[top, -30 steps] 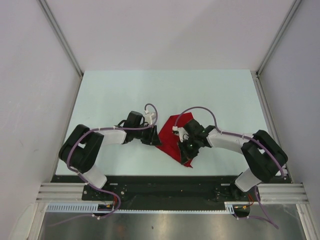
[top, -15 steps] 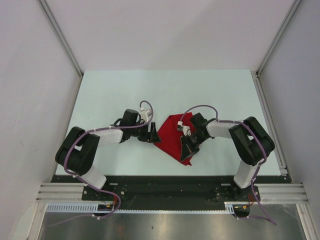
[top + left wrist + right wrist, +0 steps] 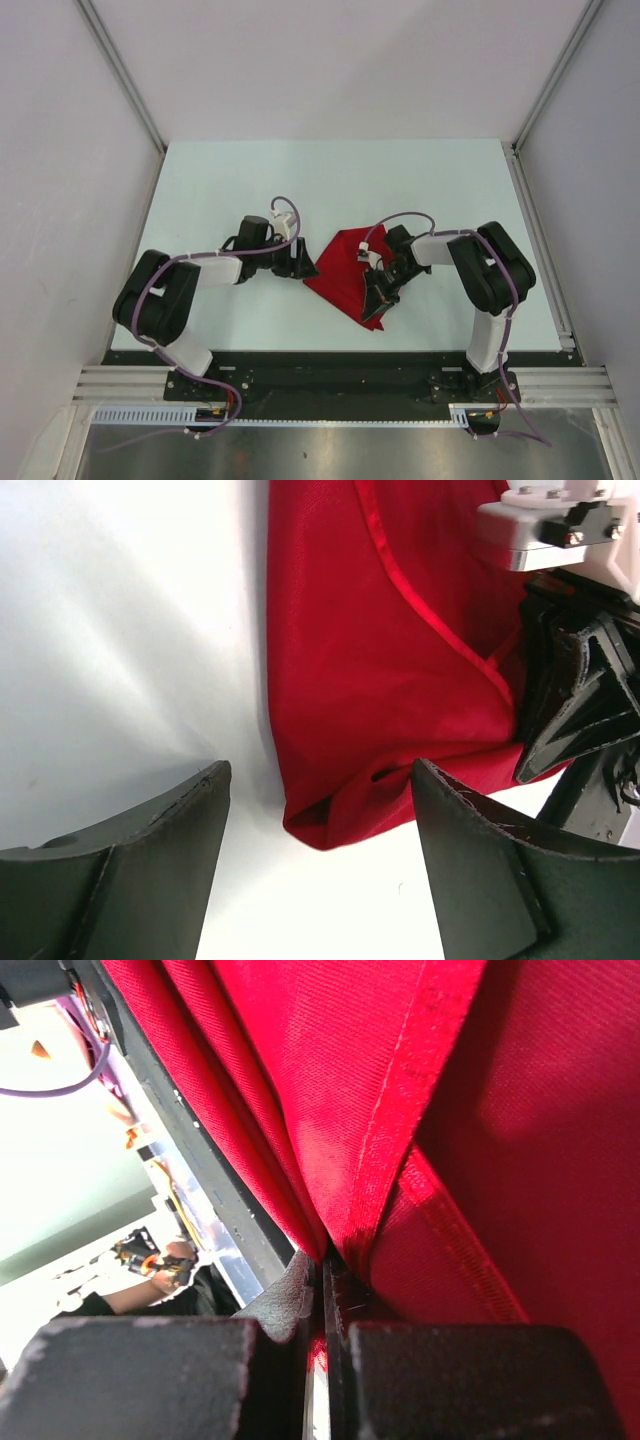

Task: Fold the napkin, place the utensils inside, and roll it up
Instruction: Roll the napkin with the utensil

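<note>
The left jaws stand wide apart with nothing between them. The right jaws are pressed together, clamped on a fold of the napkin (image 3: 343, 272).

From the top external view, the napkin lies a little right of centre on the pale, smooth, matt table (image 3: 220, 180). It is a plain red cloth gathered into a rough kite shape, with one point aimed at the bottom of the frame. The left arm (image 3: 205, 268), white and black with a purple cable looping over it, reaches in from the left, and its jaws sit just beside the cloth's left edge. The right arm (image 3: 480, 260) bends in from the right, and its black head covers the cloth's lower right part, so the grip itself is hard to make out here.

In the left wrist view, two dark, matt, wedge-shaped fingers (image 3: 130, 880) fill the lower corners, both cut off by the bottom edge. Beyond the gap between them, a rounded, doubled-over corner of the napkin rests on the table. A narrow hem runs diagonally across the soft cloth. The right arm's black and white head (image 3: 580, 710) blocks the cloth's right side.

In the right wrist view, red fabric with a fine diagonal weave and a stitched hem fills most of the frame. Several layers draw down into the closed black fingers (image 3: 430, 1380) at the bottom. Whatever lies inside the folds is hidden.
</note>
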